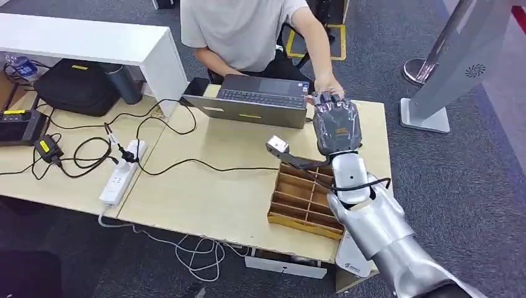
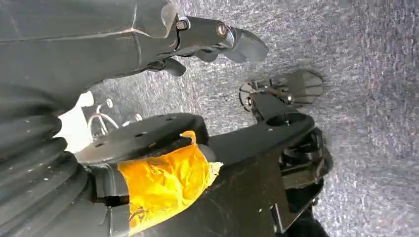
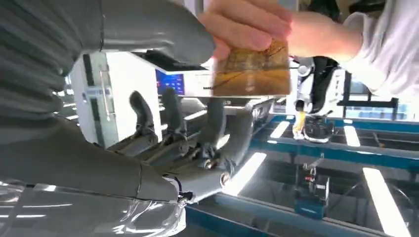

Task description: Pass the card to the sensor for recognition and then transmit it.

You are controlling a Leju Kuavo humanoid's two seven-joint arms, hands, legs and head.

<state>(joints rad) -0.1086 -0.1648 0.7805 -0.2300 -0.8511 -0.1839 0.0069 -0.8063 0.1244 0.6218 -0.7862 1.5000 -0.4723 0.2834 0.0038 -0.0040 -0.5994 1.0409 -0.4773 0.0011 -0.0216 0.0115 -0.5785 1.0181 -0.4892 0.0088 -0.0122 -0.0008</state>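
Observation:
In the right wrist view a brownish card [image 3: 252, 69] is pinched along one edge by a person's fingers [image 3: 247, 22]. My right hand [image 3: 197, 133] lies spread beside it, the thumb [image 3: 163, 34] near one corner of the card and the fingers apart from it, so the card stays in the person's grip. From the head view, my right hand [image 1: 337, 124] is raised over the table by the laptop [image 1: 254, 99], its tips meeting the person's hand [image 1: 327, 84]. A small silver sensor [image 1: 277, 146] on a dark arm stands just left of my wrist. My left hand [image 2: 212, 39] hangs over carpet, holding nothing.
A wooden divided tray [image 1: 307, 198] sits under my right forearm at the table's front. A power strip [image 1: 121, 171] with cables and a black bag [image 1: 77, 84] lie to the left. The person sits behind the laptop. A white kiosk stand [image 1: 459, 62] rises at far right.

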